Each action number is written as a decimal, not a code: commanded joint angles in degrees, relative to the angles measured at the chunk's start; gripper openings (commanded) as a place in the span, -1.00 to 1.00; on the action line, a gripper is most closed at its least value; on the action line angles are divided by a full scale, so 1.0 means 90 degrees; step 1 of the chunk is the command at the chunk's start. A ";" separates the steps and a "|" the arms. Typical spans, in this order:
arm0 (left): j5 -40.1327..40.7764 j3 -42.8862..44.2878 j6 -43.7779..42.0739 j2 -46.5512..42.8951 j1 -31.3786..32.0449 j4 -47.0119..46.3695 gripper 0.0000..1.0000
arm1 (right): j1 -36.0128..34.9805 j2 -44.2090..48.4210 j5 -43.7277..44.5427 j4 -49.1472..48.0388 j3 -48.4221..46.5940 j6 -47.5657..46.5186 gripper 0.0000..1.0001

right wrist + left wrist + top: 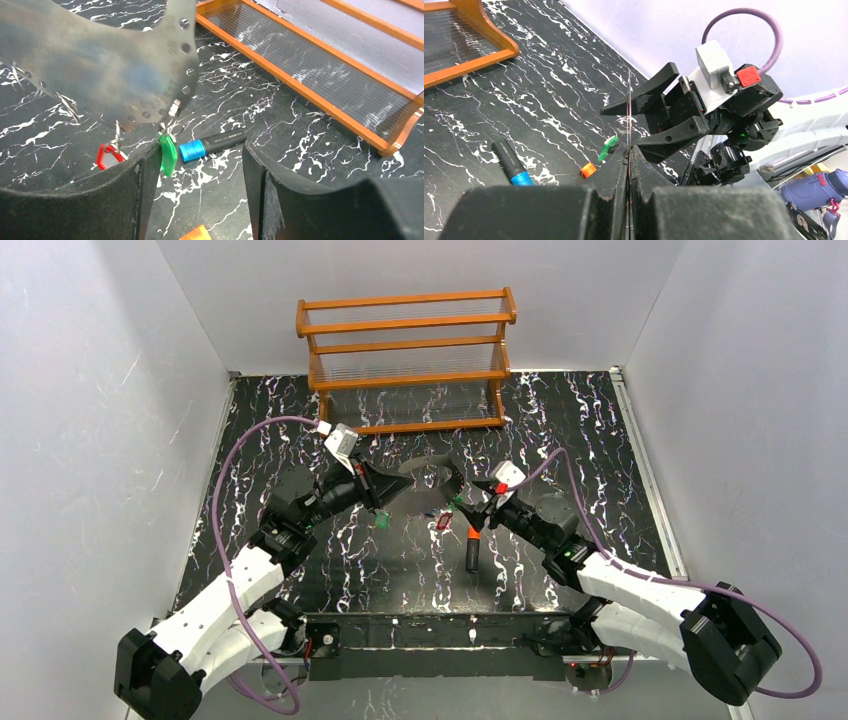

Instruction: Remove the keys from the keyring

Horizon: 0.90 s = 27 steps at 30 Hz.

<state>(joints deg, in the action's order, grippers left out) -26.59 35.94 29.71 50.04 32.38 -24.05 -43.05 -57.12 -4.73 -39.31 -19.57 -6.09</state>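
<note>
My left gripper (pixel 405 486) is shut on the edge of the keyring (pixel 432 464), a wide pale grey band held above the table. In the left wrist view the ring (pixel 629 107) stands edge-on between the shut jaws. In the right wrist view the ring (pixel 100 65) fills the upper left, with a green key (pixel 168 152) and a red-framed tag (pixel 107 156) hanging from it. My right gripper (pixel 200 190) is open, its left finger (pixel 145 185) next to the green key. Another green key (pixel 383 520) shows below the left gripper.
An orange wooden rack (pixel 405 360) stands at the back. A black marker with a blue cap (pixel 210 144) lies under the ring. A black marker with an orange cap (pixel 472 545) lies in front of the right gripper (pixel 478 504). White walls enclose the table.
</note>
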 commanded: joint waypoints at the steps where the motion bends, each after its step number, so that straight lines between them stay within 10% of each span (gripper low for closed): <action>1: -0.0045 0.0224 0.0219 -0.0281 0.0025 -0.0327 -1.00 | 0.0392 -0.0076 -0.0786 -0.0748 0.0138 0.0345 0.32; 27: 0.0289 -0.0022 0.0593 -0.0551 0.0025 -0.0497 -1.00 | 0.0764 -0.0892 -0.2206 -0.1394 -0.0283 0.0628 0.11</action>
<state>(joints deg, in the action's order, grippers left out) -25.63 35.94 34.33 47.03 32.38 -24.23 -36.71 -65.17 -22.70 -47.81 -19.29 -0.62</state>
